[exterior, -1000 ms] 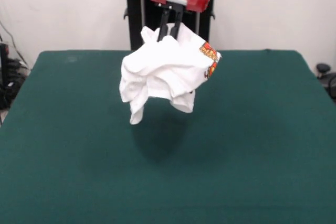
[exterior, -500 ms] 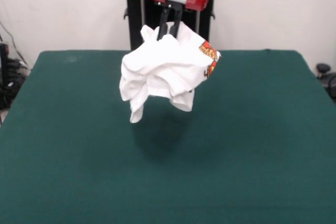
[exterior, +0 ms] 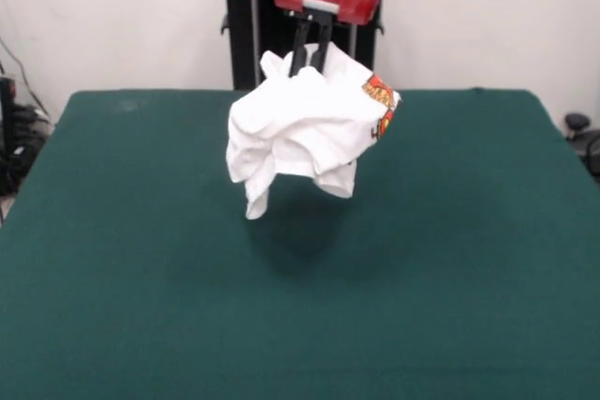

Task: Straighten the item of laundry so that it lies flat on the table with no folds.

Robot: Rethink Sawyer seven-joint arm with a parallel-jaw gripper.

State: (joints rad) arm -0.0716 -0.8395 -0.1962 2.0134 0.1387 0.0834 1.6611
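The item of laundry (exterior: 305, 133) is a crumpled white garment with a red and orange print at its right side. It hangs bunched in the air above the table (exterior: 141, 259), casting a shadow on the green top below. My gripper (exterior: 310, 66) comes down from its red housing and is shut on the garment's top edge. The lowest flap of cloth dangles at the left, clear of the table.
The dark green table fills the view from side to side. A black stand rises behind its far edge. Cables and dark gear lie off the left edge, and a small black object sits beyond the right edge.
The gripper has moved slightly right and down with the garment, which hangs a little lower than before. Its shadow has shifted right with it.
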